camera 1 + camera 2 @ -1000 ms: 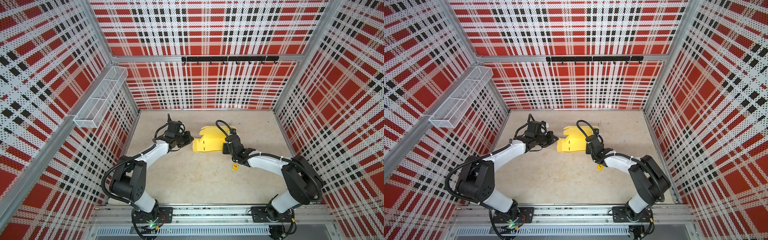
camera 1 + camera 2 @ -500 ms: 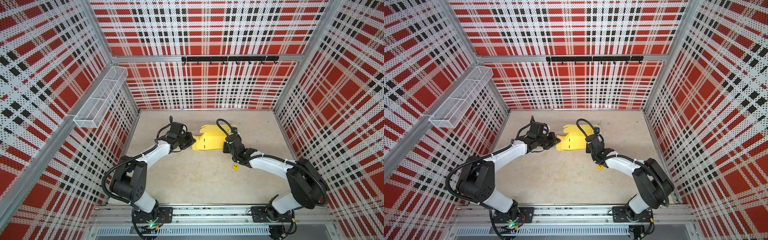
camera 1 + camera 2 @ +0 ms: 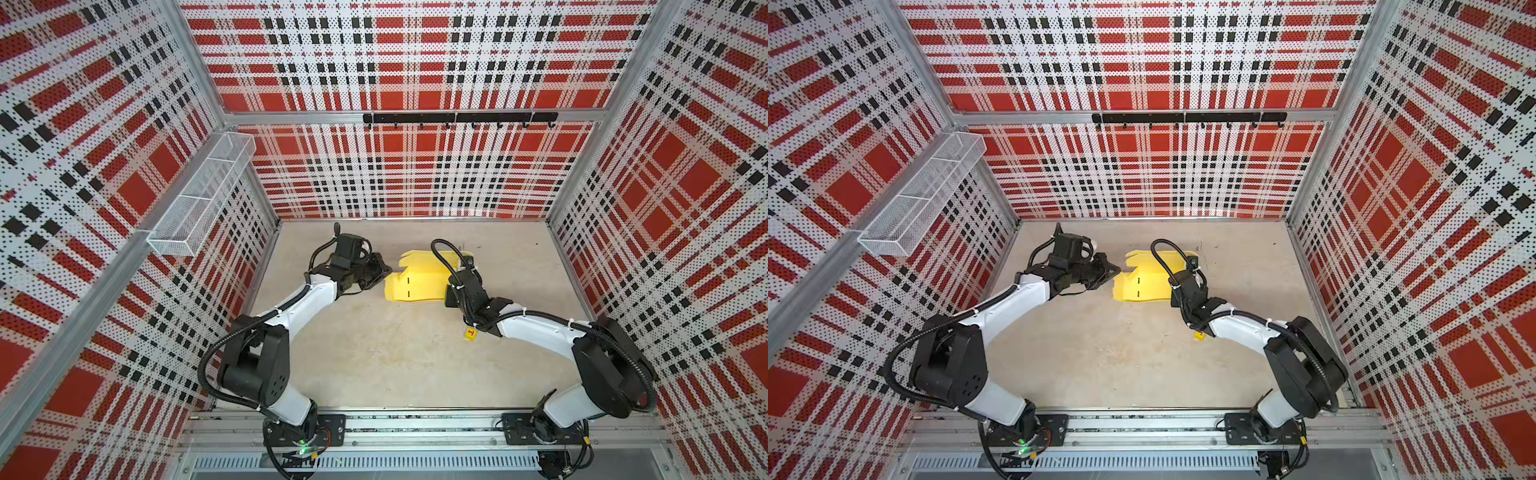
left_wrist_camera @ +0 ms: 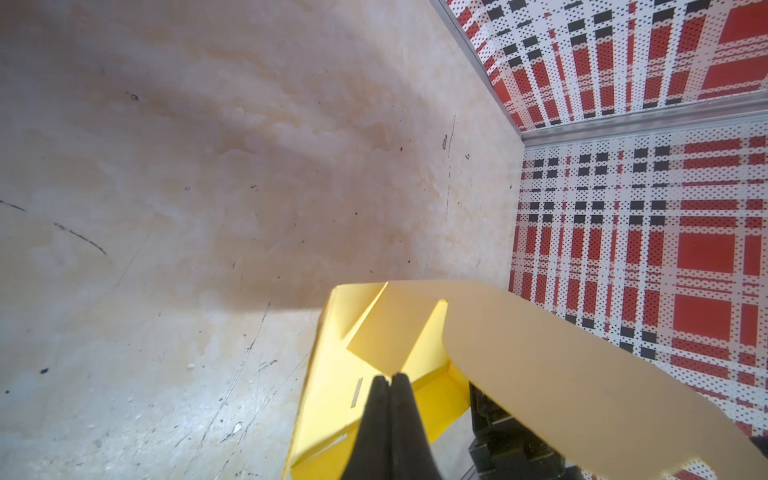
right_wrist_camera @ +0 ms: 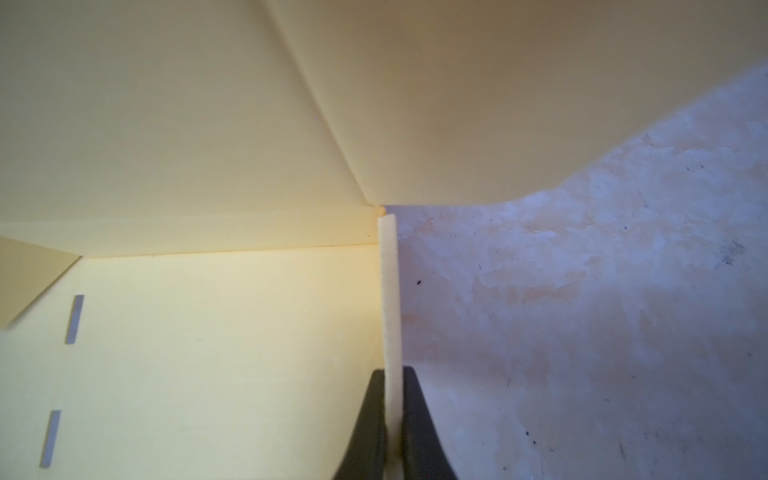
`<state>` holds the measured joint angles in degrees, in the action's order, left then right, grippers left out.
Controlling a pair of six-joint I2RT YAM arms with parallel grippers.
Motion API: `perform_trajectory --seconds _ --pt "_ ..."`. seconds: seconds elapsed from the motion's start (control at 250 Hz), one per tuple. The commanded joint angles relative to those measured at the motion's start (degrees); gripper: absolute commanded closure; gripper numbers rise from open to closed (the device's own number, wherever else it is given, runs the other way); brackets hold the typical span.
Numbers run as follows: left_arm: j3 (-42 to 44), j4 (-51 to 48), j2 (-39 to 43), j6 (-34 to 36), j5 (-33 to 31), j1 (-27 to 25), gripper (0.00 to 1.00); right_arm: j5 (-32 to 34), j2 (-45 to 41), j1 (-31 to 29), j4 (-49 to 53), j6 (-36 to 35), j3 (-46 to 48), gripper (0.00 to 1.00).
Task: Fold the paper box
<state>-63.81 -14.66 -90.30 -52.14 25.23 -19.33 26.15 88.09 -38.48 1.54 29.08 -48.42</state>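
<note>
Over the last second the left arm (image 3: 307,303) has risen a little, its jaws still at the paper box's left edge; the box and the right arm (image 3: 536,328) have hardly shifted. The box sits on the worktop (image 3: 374,365) at the far middle, partly folded: a flat base with two short slots near its left end and a long rounded flap curving up over it. In the left wrist view the left jaws are pressed together with nothing between them, tips over the box's (image 4: 328,345) left end beside a small folded-in flap; they seem to touch it, though we cannot be sure from this angle. The right jaws are nipped tight on the thin upright edge at the box's (image 5: 208,353) right end. A tiny yellow cube (image 3: 471,333) with a red letter lies nearer than the box, just beside the right arm. A wire basket (image 3: 199,199) hangs on the left wall.
</note>
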Motion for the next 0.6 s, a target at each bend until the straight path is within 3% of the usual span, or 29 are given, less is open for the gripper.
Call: perform_trajectory --seconds 0.0,0.2,0.596 --pt "-0.61 -1.41 0.24 -2.63 -0.74 -0.07 1.00 1.66 0.19 -0.81 -0.75 0.28 -1.91 0.95" --pt "-0.81 -1.01 -0.75 -5.93 -0.82 -0.61 1.00 2.63 0.58 -1.91 -0.44 0.11 -2.70 0.95" --pt "0.07 -1.62 -1.63 -6.12 -3.35 -1.94 1.00 3.09 1.72 -3.19 -0.21 -0.13 -4.35 0.95"
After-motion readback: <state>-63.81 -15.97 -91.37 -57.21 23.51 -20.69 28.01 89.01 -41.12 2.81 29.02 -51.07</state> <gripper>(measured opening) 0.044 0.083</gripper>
